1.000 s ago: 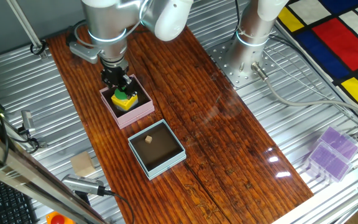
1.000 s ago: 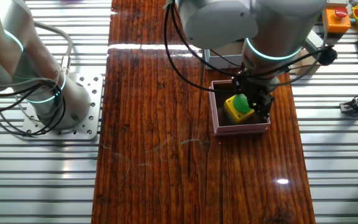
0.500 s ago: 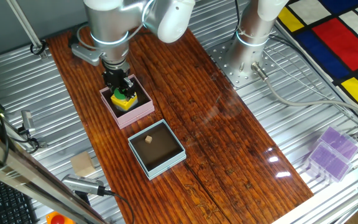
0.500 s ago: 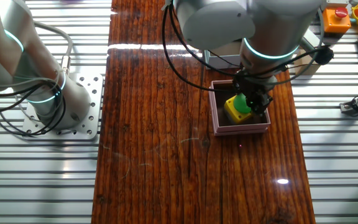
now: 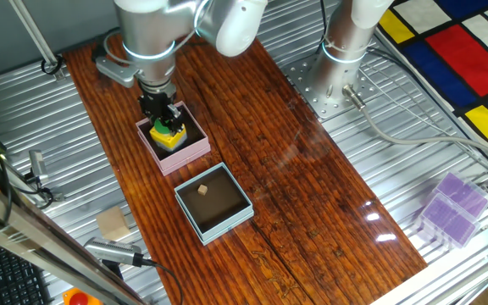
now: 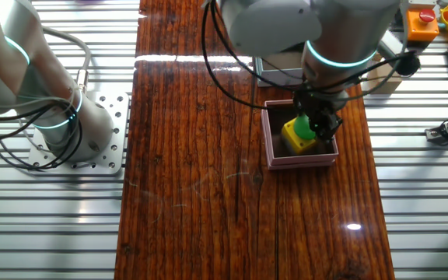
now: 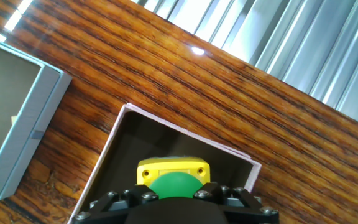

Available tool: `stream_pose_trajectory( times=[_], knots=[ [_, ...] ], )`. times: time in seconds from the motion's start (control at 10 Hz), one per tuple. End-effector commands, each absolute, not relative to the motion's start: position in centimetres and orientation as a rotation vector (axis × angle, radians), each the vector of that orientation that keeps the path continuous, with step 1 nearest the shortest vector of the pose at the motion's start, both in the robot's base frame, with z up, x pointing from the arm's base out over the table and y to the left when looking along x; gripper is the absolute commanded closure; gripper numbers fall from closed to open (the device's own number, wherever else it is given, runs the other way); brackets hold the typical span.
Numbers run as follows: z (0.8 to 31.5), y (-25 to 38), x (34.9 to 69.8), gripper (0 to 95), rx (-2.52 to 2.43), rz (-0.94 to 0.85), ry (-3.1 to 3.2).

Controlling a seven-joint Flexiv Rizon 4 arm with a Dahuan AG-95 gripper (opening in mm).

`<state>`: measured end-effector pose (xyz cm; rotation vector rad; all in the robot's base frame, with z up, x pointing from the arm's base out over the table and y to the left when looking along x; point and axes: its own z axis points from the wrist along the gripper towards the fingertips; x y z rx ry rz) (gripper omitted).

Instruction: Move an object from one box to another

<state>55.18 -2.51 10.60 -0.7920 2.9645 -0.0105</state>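
The pink-walled box stands on the wooden board, also in the other fixed view and the hand view. Inside it sits a yellow block with a green round knob. My gripper reaches down into the pink box, its fingers pressed against both sides of the green knob. The block still rests on the box floor. The pale blue-grey box stands just in front, with a small tan cube inside.
A second arm's base stands on the metal deck beside the board. A wooden block and a purple case lie off the board. An orange device sits at a far corner.
My gripper has stayed at the same height in the pink box and its fingers have drawn in against the green knob. The block and both boxes have not moved.
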Motion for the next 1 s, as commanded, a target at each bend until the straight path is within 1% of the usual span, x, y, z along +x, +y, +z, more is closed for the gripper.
stream_pose_trajectory(
  times=[0.1,0.5,1.0],
  knots=[
    [12.2,-2.3,55.0,95.0,-0.790,-0.004,2.987],
    [15.3,-1.1,54.5,95.0,-0.737,0.004,3.024],
    [17.9,2.0,53.5,95.0,-0.652,-0.001,3.050]
  ],
)
